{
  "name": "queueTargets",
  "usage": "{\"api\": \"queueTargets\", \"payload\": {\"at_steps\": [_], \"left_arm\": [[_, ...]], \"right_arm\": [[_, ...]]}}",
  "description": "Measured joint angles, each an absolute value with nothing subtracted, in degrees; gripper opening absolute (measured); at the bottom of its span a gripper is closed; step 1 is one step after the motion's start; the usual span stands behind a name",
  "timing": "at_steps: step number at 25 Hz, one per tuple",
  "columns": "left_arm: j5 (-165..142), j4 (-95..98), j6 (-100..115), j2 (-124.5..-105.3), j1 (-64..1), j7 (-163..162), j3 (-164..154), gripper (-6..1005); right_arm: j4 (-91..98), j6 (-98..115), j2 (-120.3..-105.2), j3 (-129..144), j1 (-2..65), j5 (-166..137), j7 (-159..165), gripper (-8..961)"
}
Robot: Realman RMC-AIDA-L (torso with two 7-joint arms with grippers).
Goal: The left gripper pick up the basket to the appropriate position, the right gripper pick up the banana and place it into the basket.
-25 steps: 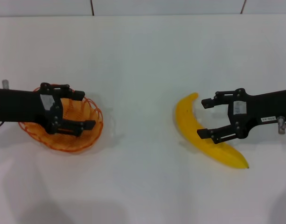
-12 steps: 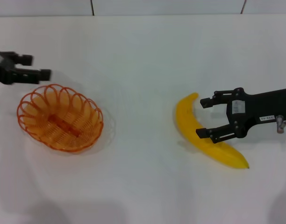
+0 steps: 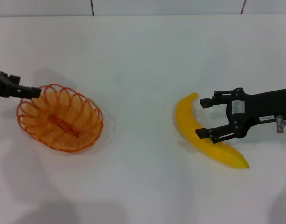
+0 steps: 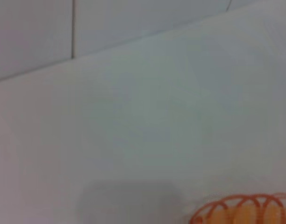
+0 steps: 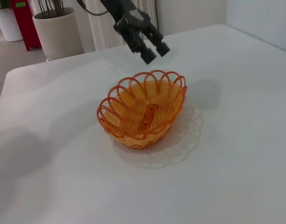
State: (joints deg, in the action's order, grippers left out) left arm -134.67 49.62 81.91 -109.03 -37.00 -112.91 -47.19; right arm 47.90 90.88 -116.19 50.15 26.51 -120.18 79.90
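The orange wire basket [image 3: 93, 113] sits upright on the white table at the left, with nothing in it. My left gripper [image 3: 22, 89] hovers at the basket's far-left rim, holding nothing. In the right wrist view the left gripper [image 5: 154, 52] hangs just above and behind the basket [image 5: 133, 122], its fingertips slightly apart. A strip of basket rim [image 4: 246, 208] shows in the left wrist view. The yellow banana [image 3: 189, 122] lies flat on the right. My right gripper [image 3: 203, 118] is open, its fingers hovering above the banana's right side.
The white table [image 3: 143, 60] stretches between the basket and the banana. A tiled wall [image 3: 133, 6] runs along the far edge. Off the table, a beige planter [image 5: 56, 30] and a red object [image 5: 22, 21] stand in the background.
The left gripper left its spot over the basket, swung up to the far left, then came back down to the basket's rim. The basket stayed put. The right gripper barely moved.
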Motion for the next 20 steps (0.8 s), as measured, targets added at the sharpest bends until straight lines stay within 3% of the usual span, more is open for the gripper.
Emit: {"api": "queueTargets", "payload": {"at_steps": [20], "left_arm": [[-145.4,41.1,73.4,-111.05,-42.1,-112.7,-47.8,790]], "right_arm": [[47.9,90.9,-116.19,50.2,26.6,-120.2,80.2,893]]}}
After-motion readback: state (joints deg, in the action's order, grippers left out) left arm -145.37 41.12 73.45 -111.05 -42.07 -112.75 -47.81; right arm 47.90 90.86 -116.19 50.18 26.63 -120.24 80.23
